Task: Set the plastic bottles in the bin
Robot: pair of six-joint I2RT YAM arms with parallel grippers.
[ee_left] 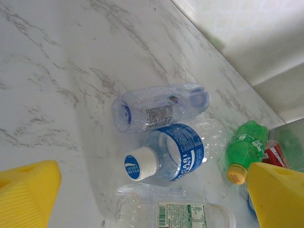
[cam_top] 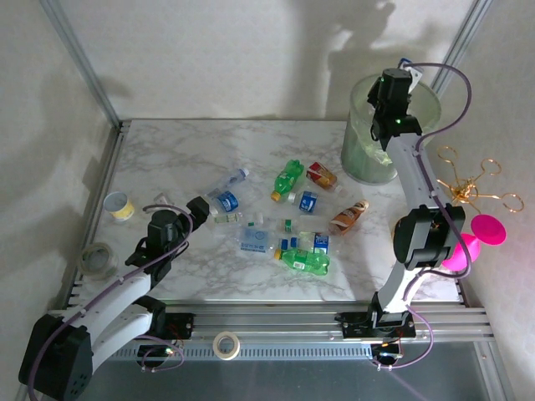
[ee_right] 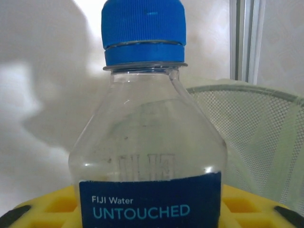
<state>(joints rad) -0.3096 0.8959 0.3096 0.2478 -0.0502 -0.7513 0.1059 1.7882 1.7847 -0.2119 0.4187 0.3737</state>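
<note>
Hidden / cut off:
- Overhead: right gripper [cam_top: 391,98] hangs over the mouth of the bin [cam_top: 364,163] at the far right of the table [cam_top: 167,159]. Its fingers and load sit under the wrist housing and cannot be made out there.
- Right wrist camera: Fiji Water bottle [ee_right: 142,133] stands cap-up, close to the lens. The frame edge cuts off its lower body, and the label covers the points where the pads would meet it.
- Left wrist camera: a label-side-up clear bottle [ee_left: 173,211] is cropped by the bottom edge. A red-labelled bottle [ee_left: 274,153] is half behind the right-hand yellow finger [ee_left: 278,197].

End effectors:
- Right gripper: closed around the Fiji Water bottle, with yellow pads showing on both sides of the label. The bin rim and pale green liner lie behind and to the right.
- Left gripper [ee_left: 154,171]: jaws spread wide, nothing between them. It is poised low over the bottles on the left-centre of the table.

View differences:
- The left wrist camera resolves print the overhead does not — "POCARI SWEAT" on the blue-labelled bottle [ee_left: 175,152]. That bottle lies touching a crushed clear bottle [ee_left: 154,110], with a green bottle [ee_left: 244,149] just beside.
- The overhead gives the layout — the other bottles lie scattered mid-table, the nearest close beside the bin. A yellow-banded cup [cam_top: 120,205] and a tape roll [cam_top: 97,258] sit at the left edge.
</note>
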